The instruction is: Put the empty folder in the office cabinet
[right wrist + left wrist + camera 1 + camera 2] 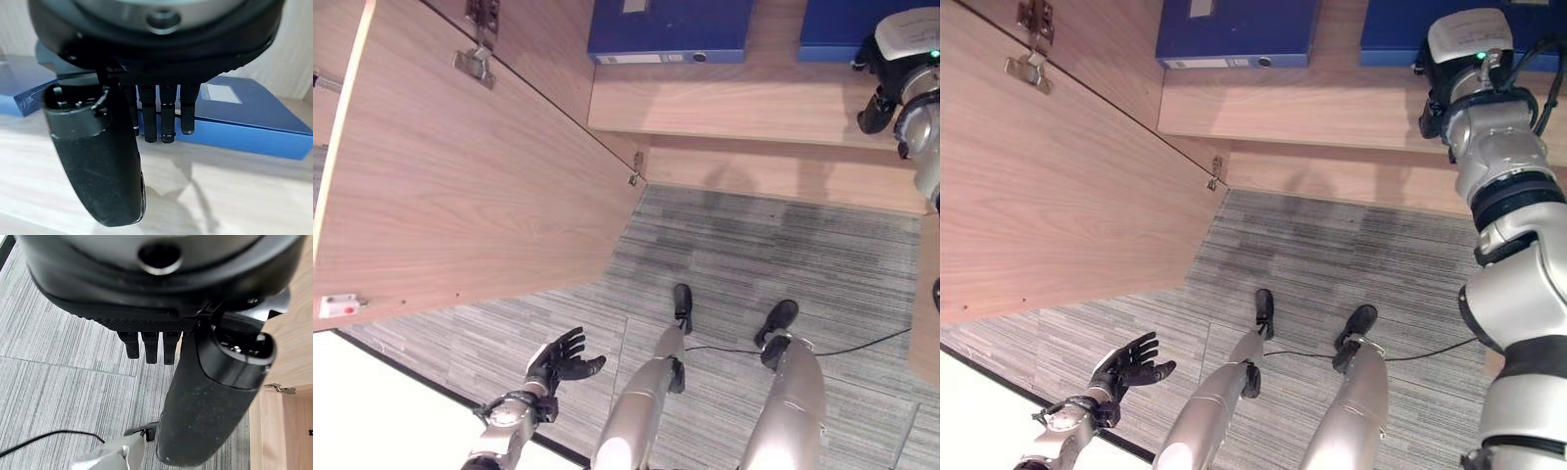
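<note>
- The right hand (146, 117) hangs just above the cabinet shelf (744, 108), fingers straight and relaxed, thumb alongside, holding nothing.
- Past those fingers (164, 125) lies a blue folder (234, 117), flat on the shelf and just clear of the fingertips; whether a finger touches its spine cannot be told.
- From the head camera, that arm reaches in from the right, and the right-hand folder shows beside it as a blue corner at the shelf's back.
- A 2nd blue folder (671, 29) lies flat further left on the same shelf, well apart from the hand.
- The cabinet door (460, 166) stands swung wide open on the left, its hinges (475, 64) showing.
- The left hand (563, 360) hangs low over the grey carpet (773, 245), fingers spread loose, empty.
- By the look of it the folder is already shelved and the step in hand is the release and withdrawal.
- Done well, the right hand would back straight out with fingers kept straight, so nothing catches the folder's edge and drags it forward.
- The arm's line out should stay to the right, away from the open door.
- If the folder sits too near the shelf's lip, a flat-fingered nudge on the spine would suit better than a fresh grasp.
</note>
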Tool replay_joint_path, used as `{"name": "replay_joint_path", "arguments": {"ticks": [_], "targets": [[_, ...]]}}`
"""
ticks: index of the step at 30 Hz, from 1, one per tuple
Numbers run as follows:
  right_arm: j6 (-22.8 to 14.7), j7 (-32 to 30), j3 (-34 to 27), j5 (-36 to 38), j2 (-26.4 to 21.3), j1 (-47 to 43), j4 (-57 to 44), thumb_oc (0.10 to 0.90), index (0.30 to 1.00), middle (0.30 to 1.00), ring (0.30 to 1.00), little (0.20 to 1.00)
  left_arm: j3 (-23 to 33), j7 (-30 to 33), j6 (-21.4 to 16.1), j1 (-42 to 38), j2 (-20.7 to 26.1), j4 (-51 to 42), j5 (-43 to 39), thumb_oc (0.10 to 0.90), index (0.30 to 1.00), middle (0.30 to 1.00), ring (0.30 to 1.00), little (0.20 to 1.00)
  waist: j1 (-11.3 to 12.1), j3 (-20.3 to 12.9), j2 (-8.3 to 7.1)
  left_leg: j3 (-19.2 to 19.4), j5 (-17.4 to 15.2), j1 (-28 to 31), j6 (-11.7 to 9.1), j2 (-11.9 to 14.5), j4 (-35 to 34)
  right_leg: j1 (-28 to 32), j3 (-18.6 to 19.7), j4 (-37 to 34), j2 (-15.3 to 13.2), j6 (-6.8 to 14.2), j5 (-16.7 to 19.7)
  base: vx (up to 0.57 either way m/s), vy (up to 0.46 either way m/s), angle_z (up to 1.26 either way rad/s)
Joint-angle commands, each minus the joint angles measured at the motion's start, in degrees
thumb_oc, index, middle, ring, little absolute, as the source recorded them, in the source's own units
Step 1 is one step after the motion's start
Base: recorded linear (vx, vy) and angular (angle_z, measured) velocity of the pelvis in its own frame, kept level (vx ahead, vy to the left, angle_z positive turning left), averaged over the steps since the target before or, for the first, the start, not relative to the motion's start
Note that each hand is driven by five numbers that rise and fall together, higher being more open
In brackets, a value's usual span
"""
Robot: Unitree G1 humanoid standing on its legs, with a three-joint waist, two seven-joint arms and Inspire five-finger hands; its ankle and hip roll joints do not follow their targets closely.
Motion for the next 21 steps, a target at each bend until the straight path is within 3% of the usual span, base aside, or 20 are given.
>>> {"name": "replay_joint_path", "arguments": {"ticks": [1, 8, 11, 12, 13, 21], "targets": [[6.6, -5.1, 4.9, -1.0, -10.8, -3.2, 4.9, 0.8, 0.9, 0.9, 0.9, 0.9, 1.9, 1.3, -1.5, 0.2, 3.1, 3.2, -0.6, 0.8, 0.9, 0.9, 0.9, 0.9, -0.6, 0.4, -1.57, -1.6, -13.2, 12.7, 0.2, -2.8, -0.4, 2.0, 5.5, -10.9, 2.0, 8.4, 10.9, -0.02, -0.005, -0.06], [4.3, -1.9, 0.5, 6.4, -3.2, 4.9, 5.7, 0.8, 0.9, 0.9, 0.9, 0.9, 1.3, 0.5, -1.0, -0.8, 3.6, 8.0, -0.7, 0.8, 0.9, 0.9, 0.9, 0.9, -1.3, -1.5, -3.72, -1.1, -13.6, 16.1, -0.5, -1.1, -0.4, 8.7, 3.3, -17.7, 4.9, 8.2, 13.2, 0.0, -0.011, -0.06], [1.8, 5.8, 0.1, 10.5, 1.1, 11.1, 8.3, 0.8, 0.9, 0.9, 0.9, 0.9, 3.4, 0.0, 0.4, -2.0, 3.4, 14.5, -2.1, 0.8, 0.9, 0.9, 0.9, 0.9, -1.5, -3.9, -5.73, -0.5, -14.2, 19.8, -0.7, -0.1, -0.4, 14.0, 1.9, -21.1, 6.9, 8.1, 14.1, 0.03, -0.043, -0.19], [1.8, 5.8, 0.0, 10.5, 1.1, 11.2, 8.3, 0.8, 0.9, 0.9, 0.9, 0.9, 3.4, -0.1, 0.4, -2.0, 3.4, 14.5, -2.1, 0.8, 0.9, 0.9, 0.9, 0.9, -1.5, -3.8, -5.74, -0.6, -14.2, 19.9, -0.7, -0.1, -0.4, 14.2, 1.8, -21.2, 6.9, 8.1, 14.1, 0.06, -0.059, -0.24], [1.4, 9.6, -0.1, 11.3, 2.9, 13.3, 9.2, 0.8, 0.9, 0.9, 0.9, 0.9, 4.3, -0.4, 0.7, -1.5, 3.4, 13.4, -2.6, 0.8, 0.9, 0.9, 0.9, 0.9, -1.4, -5.1, -6.7, -0.6, -14.6, 22.1, -0.6, 0.4, -0.4, 17.0, 1.0, -22.3, 7.9, 8.1, 14.0, 0.05, -0.042, -0.19], [0.6, 17.3, -3.3, 16.0, 6.7, 15.9, 8.3, 0.8, 0.9, 0.9, 0.9, 0.9, 3.7, -2.4, 3.2, -3.3, 2.3, 15.9, 3.2, 0.8, 0.9, 0.9, 0.9, 0.9, -2.0, -11.0, -10.66, 1.4, -15.6, 28.6, 0.2, 1.3, -0.4, 24.4, 0.2, -26.1, 10.7, 7.6, 14.9, 0.03, 0.011, -0.17]]}}
